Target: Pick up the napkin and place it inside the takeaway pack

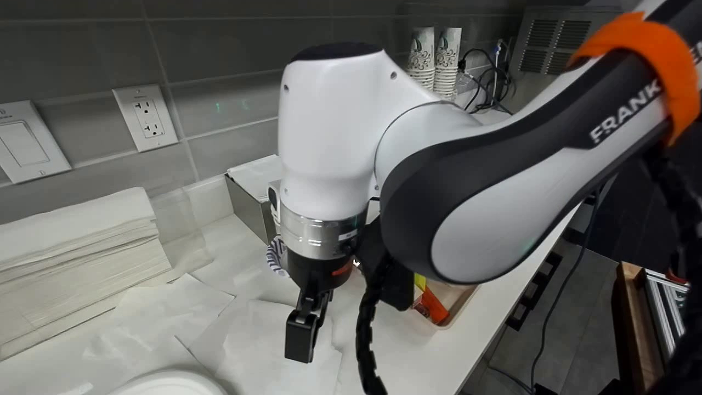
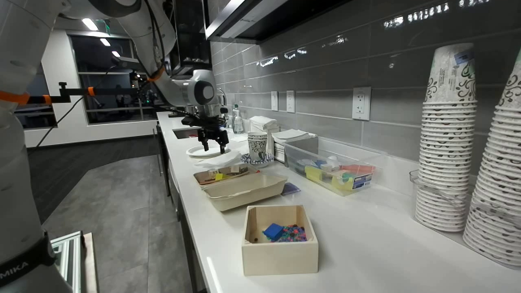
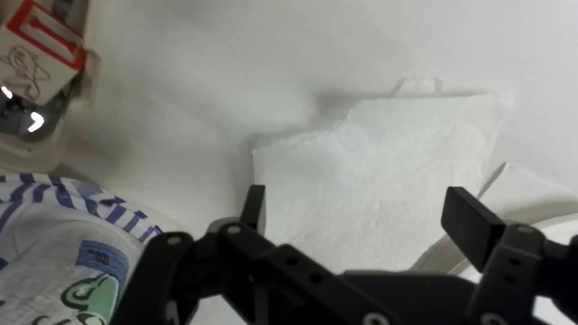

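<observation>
The napkin (image 3: 375, 171) is a thin white sheet with uneven edges, lying on the counter below my gripper. It also shows in both exterior views (image 1: 263, 340) (image 2: 220, 160). My gripper (image 3: 356, 212) is open and empty, its fingers apart above the napkin; it also shows in both exterior views (image 1: 300, 343) (image 2: 214, 149). The takeaway pack (image 2: 244, 194) is a beige open box with two halves; the farther half holds yellow and reddish packets. The arm partly hides it in an exterior view (image 1: 463, 299). Its packet-filled corner shows at upper left in the wrist view (image 3: 34, 155).
A round white plate (image 2: 203, 151) lies beside the napkin. Paper cups (image 2: 257, 146) stand in a striped bowl (image 3: 86, 201) near the gripper. A thick paper towel stack (image 1: 77, 247) and other loose sheets (image 1: 159, 307) lie nearby. A wooden box (image 2: 281, 258) and clear bin (image 2: 331, 173) stand near the pack.
</observation>
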Controlling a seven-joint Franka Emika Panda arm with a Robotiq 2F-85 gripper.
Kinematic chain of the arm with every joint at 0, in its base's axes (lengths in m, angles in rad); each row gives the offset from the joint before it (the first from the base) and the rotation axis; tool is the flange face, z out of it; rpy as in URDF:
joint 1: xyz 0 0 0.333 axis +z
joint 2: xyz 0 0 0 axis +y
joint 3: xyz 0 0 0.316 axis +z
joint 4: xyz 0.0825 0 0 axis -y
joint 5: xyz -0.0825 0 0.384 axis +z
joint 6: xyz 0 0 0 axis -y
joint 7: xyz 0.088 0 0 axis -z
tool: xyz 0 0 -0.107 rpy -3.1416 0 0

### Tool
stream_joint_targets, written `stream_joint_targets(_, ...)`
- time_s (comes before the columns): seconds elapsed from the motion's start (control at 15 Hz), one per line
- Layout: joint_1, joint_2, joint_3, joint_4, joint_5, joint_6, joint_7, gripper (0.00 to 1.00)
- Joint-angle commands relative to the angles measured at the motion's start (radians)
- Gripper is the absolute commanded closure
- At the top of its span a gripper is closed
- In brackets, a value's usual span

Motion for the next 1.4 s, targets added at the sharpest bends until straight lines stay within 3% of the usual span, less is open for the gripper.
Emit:
stream_joint_targets(0.0,0.054,0.123,-0.044,0.113,-0.069,0.051,0.005,0.0)
stream_joint_targets(0.33,0.087,0.213,-0.063,0.172,-0.084,0.129,-0.055,0.0)
stream_joint_targets(0.4,0.093,0.223,-0.07,0.179,-0.092,0.129,-0.065,0.06)
stream_joint_targets(0.47,0.1,0.229,-0.082,0.182,-0.106,0.125,-0.071,0.25)
stream_joint_targets(0.87,0.096,0.204,-0.075,0.169,-0.105,0.058,-0.127,0.73)
stream_joint_targets(1.07,0.098,0.149,-0.07,0.142,-0.085,-0.052,-0.095,0.95)
stream_joint_targets(1.13,0.094,0.116,-0.066,0.123,-0.07,-0.107,-0.073,1.0)
stream_joint_targets(1.33,0.063,0.016,-0.044,0.065,-0.011,-0.226,-0.028,1.0)
